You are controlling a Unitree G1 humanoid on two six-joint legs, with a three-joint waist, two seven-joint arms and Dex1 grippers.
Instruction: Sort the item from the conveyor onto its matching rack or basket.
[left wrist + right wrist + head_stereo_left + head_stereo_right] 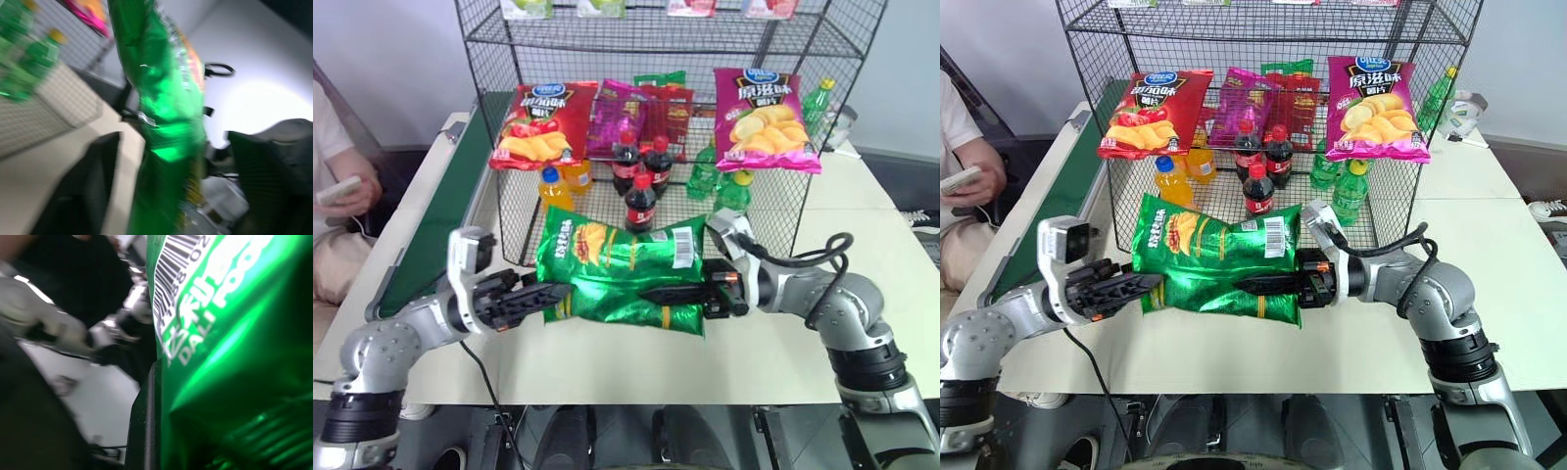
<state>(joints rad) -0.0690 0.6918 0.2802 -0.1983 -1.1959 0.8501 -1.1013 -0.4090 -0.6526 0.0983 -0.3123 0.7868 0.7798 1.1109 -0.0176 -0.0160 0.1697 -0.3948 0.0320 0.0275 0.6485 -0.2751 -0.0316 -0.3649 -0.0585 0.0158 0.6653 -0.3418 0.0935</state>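
Left eye view: green chip bag (619, 276) held above the counter (734, 367), in front of the black wire rack (656, 59); right hand (690, 292) pinching the bag's right side; left hand (543, 296) at its left edge, fingers spread. Conveyor (440, 220) off to the left, beside a person's hand (347, 186).

Left wrist view: bag (166, 122) hanging between two parted dark fingers (83, 191).

Right wrist view: barcode side of bag (230, 342) pressed against a black finger (144, 421).
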